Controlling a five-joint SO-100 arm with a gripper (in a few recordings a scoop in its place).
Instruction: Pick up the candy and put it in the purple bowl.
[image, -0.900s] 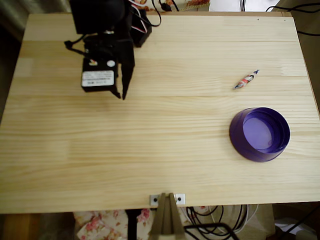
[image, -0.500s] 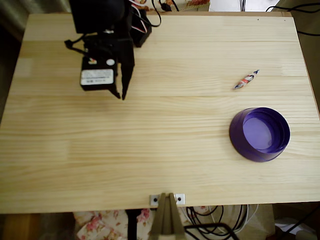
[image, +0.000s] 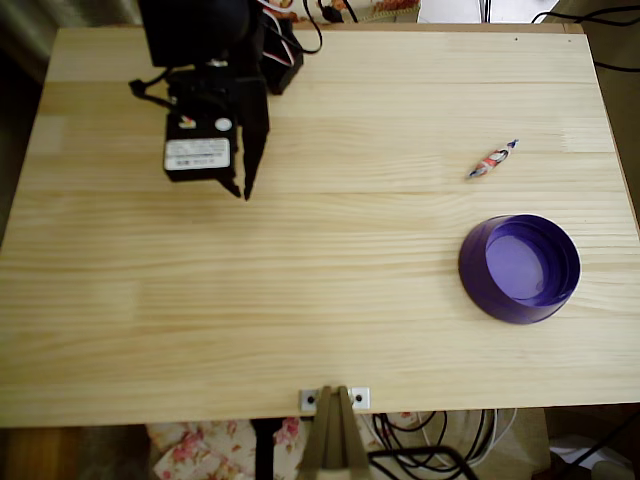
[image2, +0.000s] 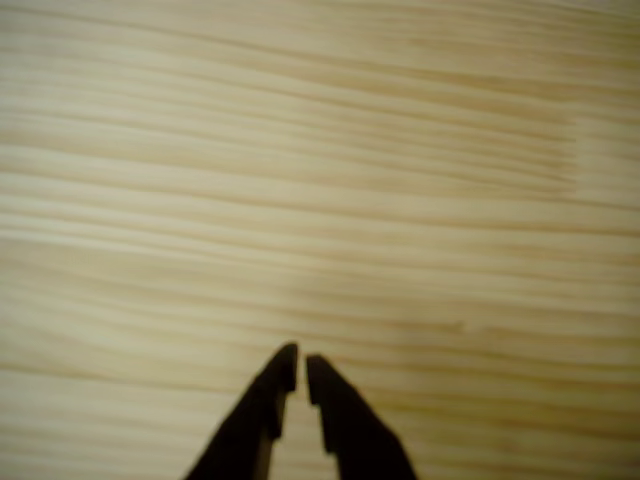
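Your gripper (image: 243, 190) sits over the upper left of the table (image: 300, 300) with its fingertips nearly together and nothing between them, while the candy (image: 492, 160) lies well apart at the right, just above the purple bowl (image: 519, 268). Expect the candy to be light, thin and crinkly, likely to skid on the wood, so take it across its firmer middle, not the twisted ends. A white label (image: 197, 153) on the arm carries print too small to read.
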